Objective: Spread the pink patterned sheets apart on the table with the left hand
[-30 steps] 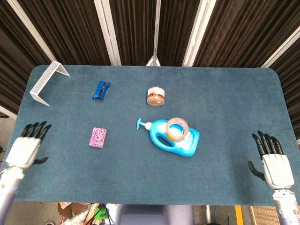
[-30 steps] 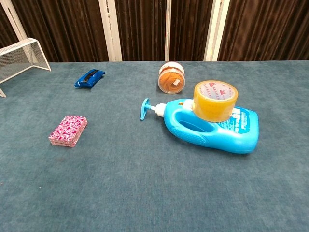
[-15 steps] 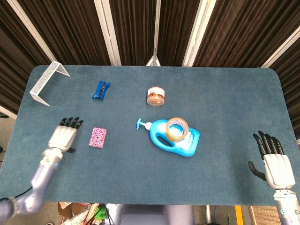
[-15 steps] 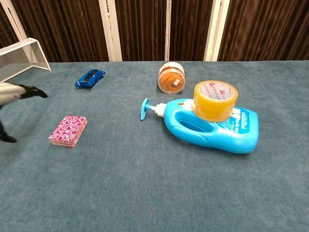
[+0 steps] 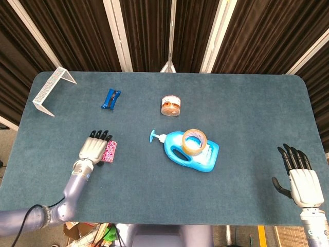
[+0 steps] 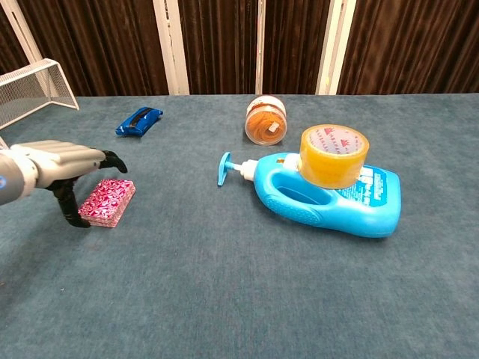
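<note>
The pink patterned sheets (image 5: 109,151) (image 6: 109,200) lie as one neat stack on the blue table, left of centre. My left hand (image 5: 93,148) (image 6: 56,166) is down at the table just left of the stack and partly over it, palm down, fingers stretched out and apart, thumb hanging down beside the stack's near left corner. It holds nothing. My right hand (image 5: 299,176) is raised over the table's near right edge, fingers spread, holding nothing; the chest view does not show it.
A blue detergent bottle (image 5: 191,152) (image 6: 329,199) lies on its side mid-table with a tape roll (image 5: 194,141) (image 6: 334,155) on it. Behind stand a small jar (image 5: 170,105) (image 6: 266,120), a blue clip (image 5: 110,99) (image 6: 138,121) and a white mesh rack (image 5: 50,89) (image 6: 34,86).
My left hand has moved right from the table's left edge to the pink stack, now partly over it. The stack and my right hand have not moved.
</note>
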You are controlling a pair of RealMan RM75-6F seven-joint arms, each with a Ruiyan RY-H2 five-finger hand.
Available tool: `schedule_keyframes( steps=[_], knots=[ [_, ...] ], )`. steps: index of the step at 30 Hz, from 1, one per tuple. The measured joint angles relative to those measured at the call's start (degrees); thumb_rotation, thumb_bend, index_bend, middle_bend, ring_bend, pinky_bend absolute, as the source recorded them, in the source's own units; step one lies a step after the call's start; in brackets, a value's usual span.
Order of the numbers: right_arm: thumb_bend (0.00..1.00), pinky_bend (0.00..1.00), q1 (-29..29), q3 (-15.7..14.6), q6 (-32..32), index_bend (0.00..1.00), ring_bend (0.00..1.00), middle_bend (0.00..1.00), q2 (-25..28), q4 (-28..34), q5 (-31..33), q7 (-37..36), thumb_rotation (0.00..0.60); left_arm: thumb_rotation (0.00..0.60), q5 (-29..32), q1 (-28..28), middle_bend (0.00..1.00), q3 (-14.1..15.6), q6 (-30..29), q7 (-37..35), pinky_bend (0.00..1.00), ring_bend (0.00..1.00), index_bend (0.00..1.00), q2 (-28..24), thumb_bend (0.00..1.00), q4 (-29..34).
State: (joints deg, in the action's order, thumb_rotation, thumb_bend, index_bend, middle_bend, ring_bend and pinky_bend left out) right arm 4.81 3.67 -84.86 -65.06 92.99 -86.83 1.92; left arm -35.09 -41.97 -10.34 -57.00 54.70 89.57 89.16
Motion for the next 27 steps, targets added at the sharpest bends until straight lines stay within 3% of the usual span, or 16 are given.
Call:
schedule_keyframes(
  steps=[4,8,14,27],
  knots=[
    [0.36,0.09,-0.04,-0.09,-0.04,0.00,0.00,0.00,-0.02,-0.07,-0.14,-0.12,0.600,0.600,0.57,-0.93,0.00,0.33,-0.63,-0.36,0.00,0.00,0.34,1.08,0.39,-0.73],
    [0.36,0.09,-0.02,-0.10,0.01,0.00,0.00,0.00,0.04,0.08,-0.08,-0.10,0.600,0.600,-0.60,-1.13,0.00,0.49,-1.27,-2.13,0.00,0.00,0.42,1.83,0.42,-1.14],
    [0.36,0.09,-0.01,-0.08,0.04,0.00,0.00,0.00,0.05,0.01,-0.01,-0.07,0.600,0.600,-3.83,-0.85,0.00,0.50,-2.04,-6.45,0.00,0.00,0.45,2.07,0.42,-0.63],
    [0.36,0.09,-0.01,0.00,0.03,0.00,0.00,0.00,-0.03,0.33,0.20,0.17,0.600,0.600,-8.85,-0.45,0.00,2.50,-2.74,-10.18,0.00,0.00,0.45,-1.61,0.42,9.25]
  ],
)
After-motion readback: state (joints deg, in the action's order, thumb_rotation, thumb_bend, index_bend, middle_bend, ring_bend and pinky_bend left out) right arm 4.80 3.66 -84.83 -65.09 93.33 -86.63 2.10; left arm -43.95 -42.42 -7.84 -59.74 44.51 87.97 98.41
